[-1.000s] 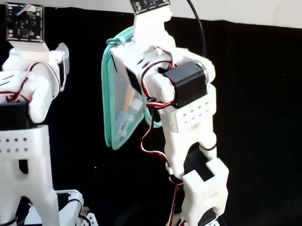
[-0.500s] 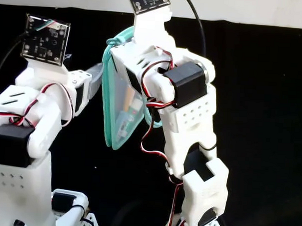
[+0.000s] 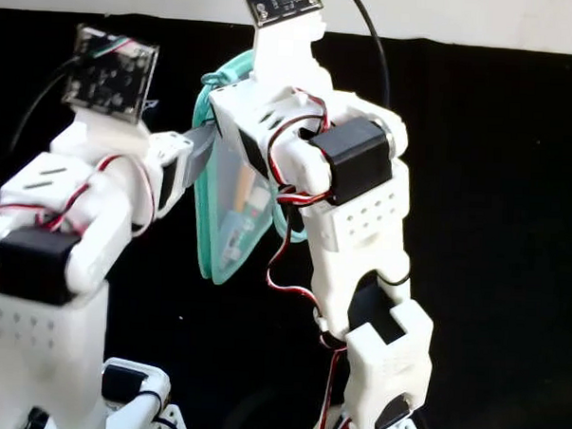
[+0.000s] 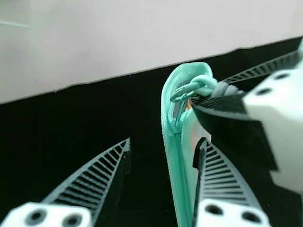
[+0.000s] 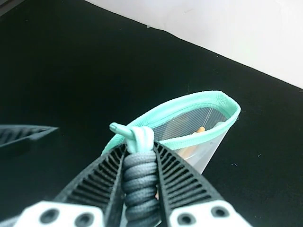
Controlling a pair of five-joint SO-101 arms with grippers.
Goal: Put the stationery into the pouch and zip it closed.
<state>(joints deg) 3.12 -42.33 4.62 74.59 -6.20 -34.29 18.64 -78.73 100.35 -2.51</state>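
Note:
A teal pouch (image 3: 219, 232) with a clear side hangs upright in the air, with stationery (image 3: 241, 208) showing through it. My right gripper (image 5: 139, 144) is shut on the grey cord (image 5: 139, 182) knotted to the pouch's teal loop (image 5: 124, 129), and holds the pouch (image 5: 199, 124) up by it. My left gripper (image 4: 164, 140) is open, and the pouch's zipped edge (image 4: 174, 156) stands between its two fingers (image 4: 97, 182). The metal ring of the zip pull (image 4: 182, 92) sits at the pouch's upper end, by the right gripper's black finger (image 4: 227, 106). In the high view the left gripper (image 3: 200, 146) is at the pouch's upper left edge.
A black cloth (image 3: 494, 233) covers the table, with a white wall (image 3: 466, 13) behind it. The right arm's white links (image 3: 362, 218) stand in front of the pouch, and the left arm's body (image 3: 56, 252) fills the left side. Both arm bases sit at the lower edge.
My left arm has swung right toward the pouch, bringing its open gripper around the pouch's edge. The right arm and the pouch have kept still.

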